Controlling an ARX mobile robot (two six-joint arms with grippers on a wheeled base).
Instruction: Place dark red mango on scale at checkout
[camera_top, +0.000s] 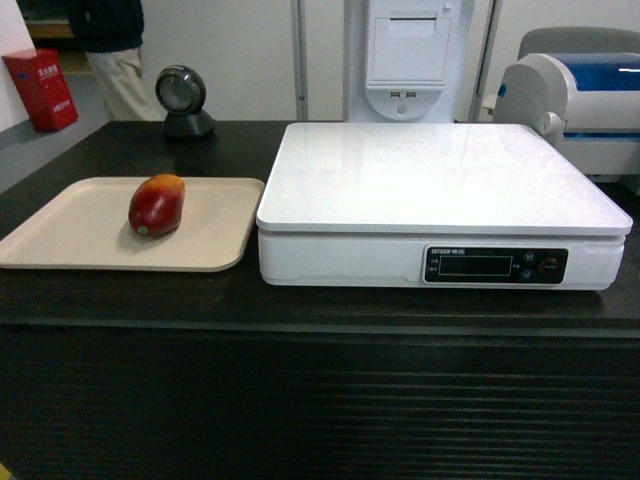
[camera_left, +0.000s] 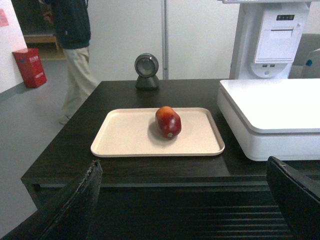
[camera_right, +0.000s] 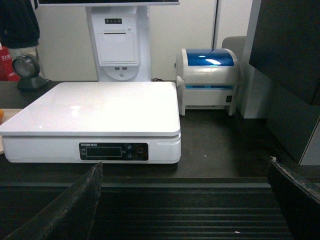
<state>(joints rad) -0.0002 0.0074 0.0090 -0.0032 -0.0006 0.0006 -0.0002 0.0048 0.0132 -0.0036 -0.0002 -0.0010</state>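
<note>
The dark red mango (camera_top: 156, 205) lies on a beige tray (camera_top: 70, 235) at the left of the black checkout (camera_top: 320, 400); the left wrist view shows the mango (camera_left: 168, 121) on the tray (camera_left: 125, 135) too. To the right stands the white scale (camera_top: 440, 180), its platform bare, also in the right wrist view (camera_right: 100, 107). My left gripper (camera_left: 182, 172) is open, held back in front of the counter's ribbed panel, short of the tray. My right gripper (camera_right: 185, 175) is open as well, in front of the counter before the scale. Neither gripper appears in the head view.
A round black scanner (camera_top: 183, 100) stands behind the tray. A white receipt terminal (camera_top: 405, 60) rises behind the scale, and a white-and-blue printer (camera_right: 207, 80) sits to its right. A person (camera_left: 75, 50) stands at the far left beside a red box (camera_top: 40, 90).
</note>
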